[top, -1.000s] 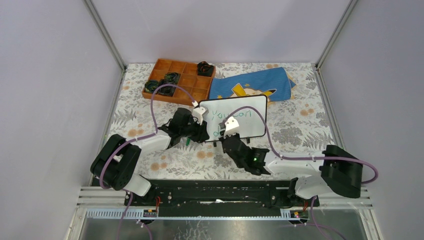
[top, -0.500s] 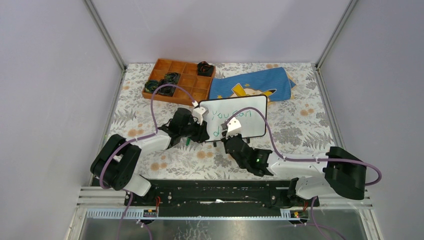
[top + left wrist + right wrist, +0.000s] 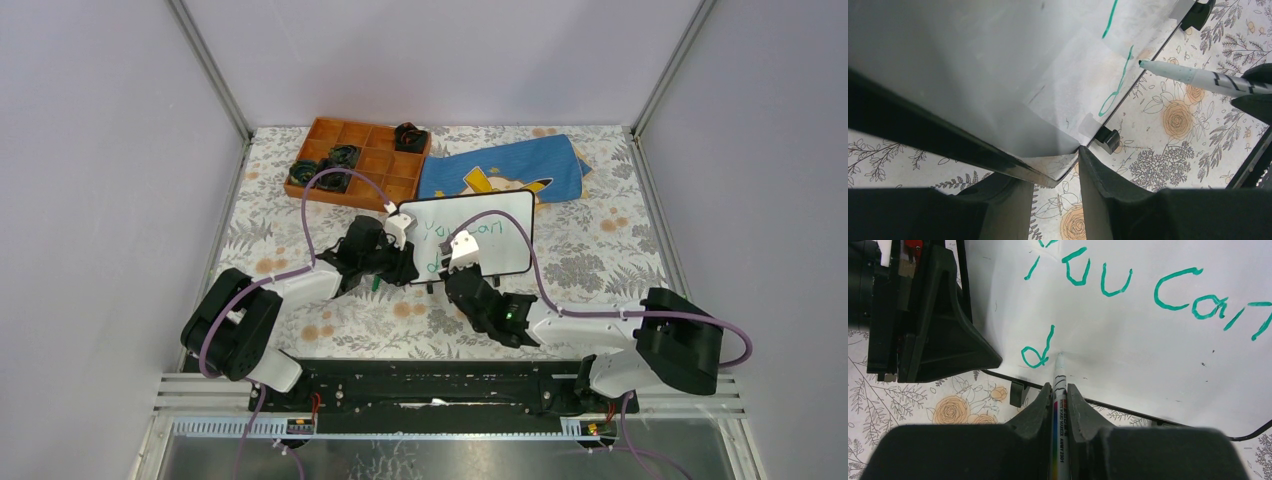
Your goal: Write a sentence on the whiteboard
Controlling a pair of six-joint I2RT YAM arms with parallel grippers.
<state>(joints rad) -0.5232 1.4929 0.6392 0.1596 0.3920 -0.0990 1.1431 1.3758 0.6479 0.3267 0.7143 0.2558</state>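
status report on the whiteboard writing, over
Left gripper shut on whiteboard corner. Right gripper shut on marker, tip by the "d". Sentence reads "You can", then "d". Nothing blocking the marker.

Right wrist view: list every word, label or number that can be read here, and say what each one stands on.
"You can": green handwriting, top line on the whiteboard; the frame edge cuts the Y and the n.
"d": a green letter starting a second line on the same board, just left of the marker tip.
Print along the marker barrel: too small and blurred to read reliably.
No other text shows in this view.
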